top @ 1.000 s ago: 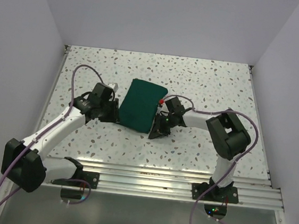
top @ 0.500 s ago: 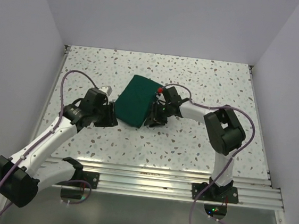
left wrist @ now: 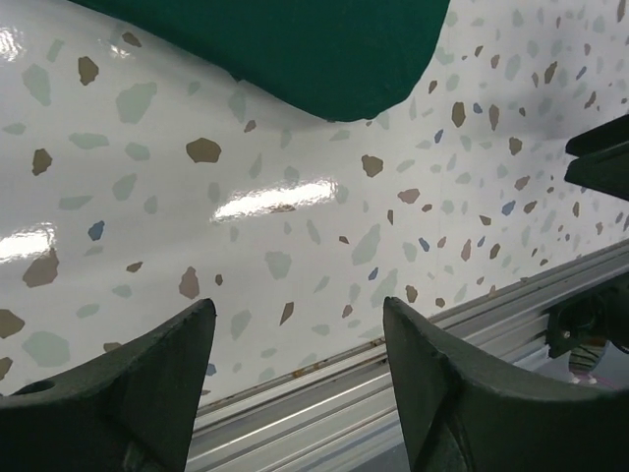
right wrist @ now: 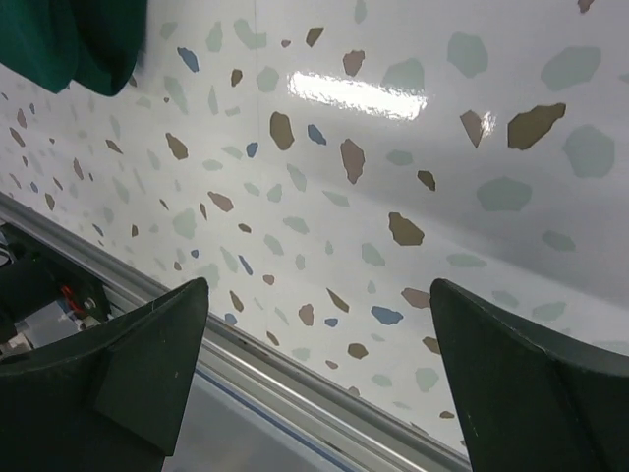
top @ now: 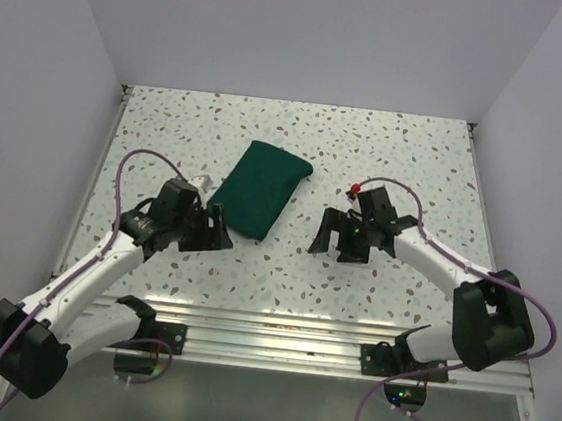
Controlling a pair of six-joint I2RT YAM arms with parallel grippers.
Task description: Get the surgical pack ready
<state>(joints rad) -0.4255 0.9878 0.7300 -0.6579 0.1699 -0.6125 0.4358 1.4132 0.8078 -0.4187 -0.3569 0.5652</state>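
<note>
**Item 1. Aluminium rail** [top: 278, 333]: slotted and set along the near edge of the worktop [top: 388, 146]. Both arm bases are bolted to it.

**Item 2. Purple cables** [top: 124, 169]: one is looped along each white arm.

**Item 3. Left hand** [top: 212, 235]: held over the worktop left of centre and pointed rightwards. In the left wrist view its fingers [left wrist: 118, 393] are spread apart. Only bare speckled surface and part of the rail are seen between them, and nothing is gripped.

**Item 4. Right hand** [top: 327, 233]: held right of centre and pointed leftwards, facing the left hand. In the right wrist view its fingers [right wrist: 531, 393] are spread wide with bare surface between, and nothing is gripped. A small red knob [top: 356, 189] is carried at the wrist.

**Item 5. Surgical pack** [top: 260, 190]: a dark green cloth folded into an oblong bundle with rounded corners. It is laid flat on the worktop and set askew, with its far end turned to the right. Its near end is found close beyond the left hand, with a strip of worktop between them. It is well apart from the right hand, in whose wrist view only one green corner is caught, at the upper left.

**Item 6. Worktop**: a glossy white terrazzo pattern, flecked with brown, grey and blue.

**Item 7. Walls** [top: 310, 33]: plain white, closing the far end and both sides.
</note>
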